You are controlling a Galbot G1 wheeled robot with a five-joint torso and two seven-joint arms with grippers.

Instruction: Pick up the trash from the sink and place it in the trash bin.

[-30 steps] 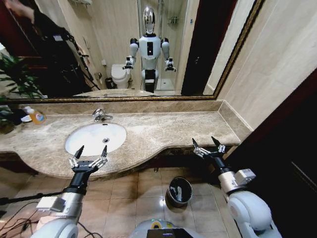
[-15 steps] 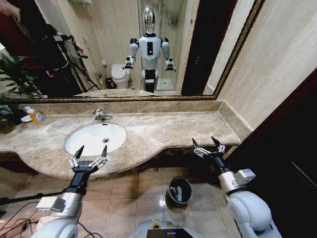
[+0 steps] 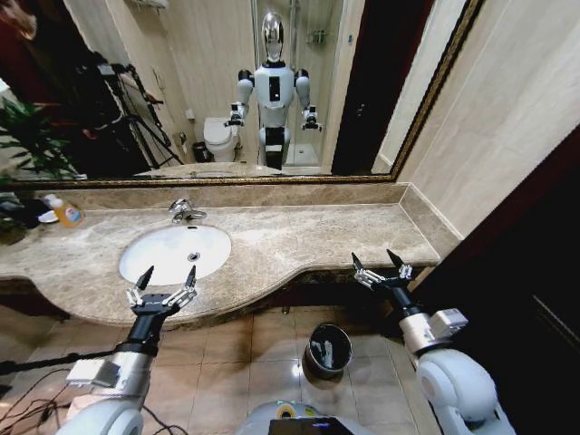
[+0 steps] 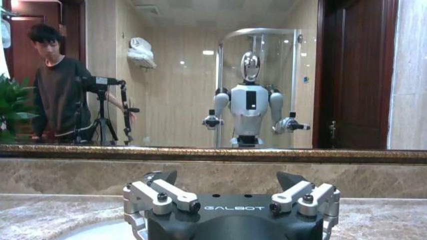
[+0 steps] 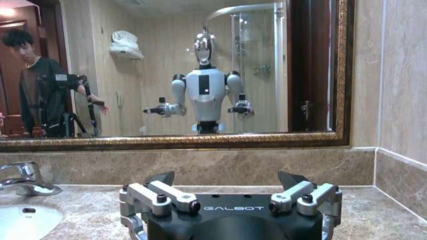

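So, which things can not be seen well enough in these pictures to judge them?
- Sink, head view: the basin looks white and bare; trash there would be too small to tell. The left gripper covers its near rim.
- Trash bin, head view: something pale lies inside, too dark to name.
- Sink, right wrist view: cut off by the edge, beyond the right gripper.

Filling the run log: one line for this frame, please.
left hand: open, empty, near sink front rim | right hand: open, empty, at counter edge | trash bin: on floor between arms | sink: no trash visible
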